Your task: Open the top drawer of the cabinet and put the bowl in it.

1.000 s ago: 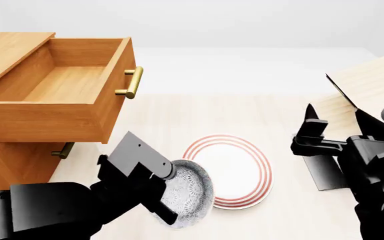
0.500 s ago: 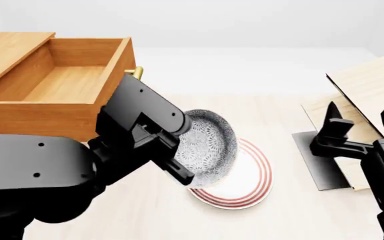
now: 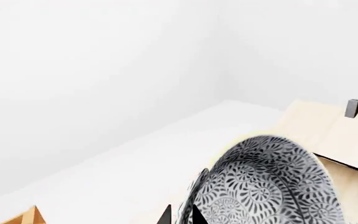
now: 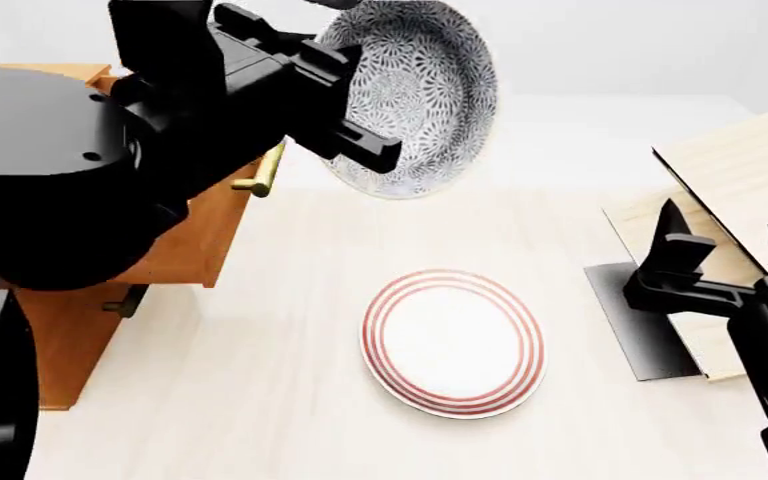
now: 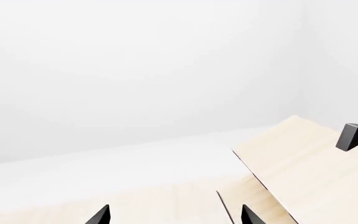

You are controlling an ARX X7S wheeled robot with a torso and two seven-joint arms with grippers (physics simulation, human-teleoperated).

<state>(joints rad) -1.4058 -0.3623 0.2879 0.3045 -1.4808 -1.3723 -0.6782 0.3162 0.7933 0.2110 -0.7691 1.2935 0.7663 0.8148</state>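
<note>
Pale wooden desk (image 4: 291, 330) below; the left tool (image 4: 357, 130) pinches the bowl (image 4: 418, 95) by its rim, high beside the top drawer (image 4: 211, 240). Probably stiff, slippery, breakable. Right tool (image 4: 731, 250) is spread, empty.

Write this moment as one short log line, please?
left gripper: shut on bowl, raised beside top drawer | right gripper: open, idle | plate: on table

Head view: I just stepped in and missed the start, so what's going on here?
The left claw is shut on the bowl, holding it tilted in the air beside the cabinet, whose top drawer is mostly hidden behind the arm. The red-ringed plate lies bare on the table. The right claw is open and holds nothing.
</note>
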